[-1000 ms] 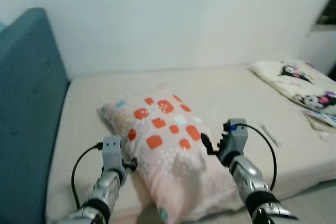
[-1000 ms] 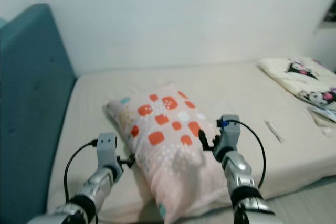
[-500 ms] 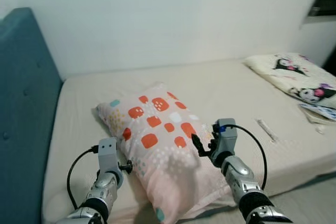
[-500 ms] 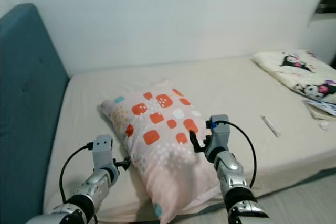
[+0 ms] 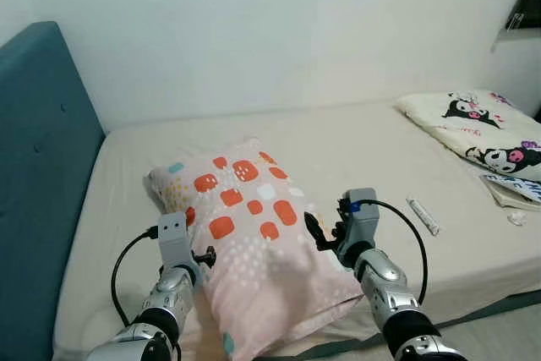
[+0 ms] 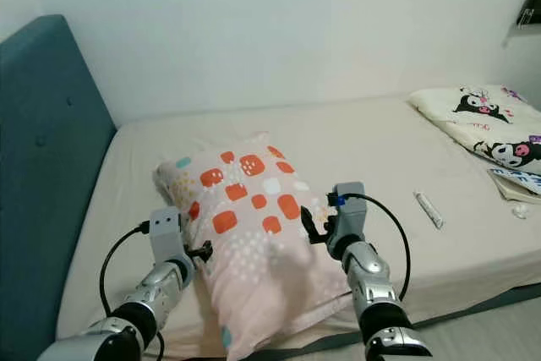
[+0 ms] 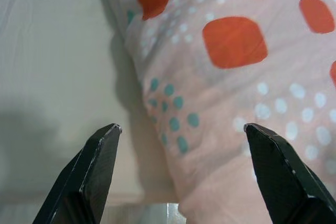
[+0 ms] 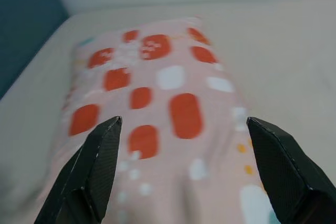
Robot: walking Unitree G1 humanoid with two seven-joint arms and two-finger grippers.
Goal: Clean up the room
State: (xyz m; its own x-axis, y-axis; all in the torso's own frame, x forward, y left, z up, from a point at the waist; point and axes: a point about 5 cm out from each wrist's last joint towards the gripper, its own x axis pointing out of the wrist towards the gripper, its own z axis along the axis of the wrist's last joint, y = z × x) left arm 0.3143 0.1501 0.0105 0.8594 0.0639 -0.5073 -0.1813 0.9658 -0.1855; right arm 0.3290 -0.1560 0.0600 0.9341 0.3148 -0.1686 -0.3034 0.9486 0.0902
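While flanking a pillow point(image 5: 245, 234) on a bed point(image 5: 363, 150), both grippers set with jaws wide apart and nothing between them: left gripper point(image 5: 205, 257) just beside the pillow's left edge, right gripper point(image 5: 314, 232) at its right edge, fingertips well above the fabric. Pink pillow with orange squares and teal dots, lying askew on the beige sheet, near end at the mattress's front edge, far end pointing toward a teal headboard point(image 5: 38, 166) and white wall point(image 5: 279, 31). Well apart, at the bed's right end: a folded cartoon-print blanket point(image 5: 473, 128), a small white tube point(image 5: 423, 215) and some papers point(image 5: 511, 192). Step in hand, judging by the pose: lining up a two-sided hold on the pillow, ahead of straightening it or shifting it toward the headboard. Next move likely to call for bringing both grippers inward against the soft sides, or pinching fabric at each edge, then lifting evenly. Limp stuffing apt to sag or slip from an uneven grip.
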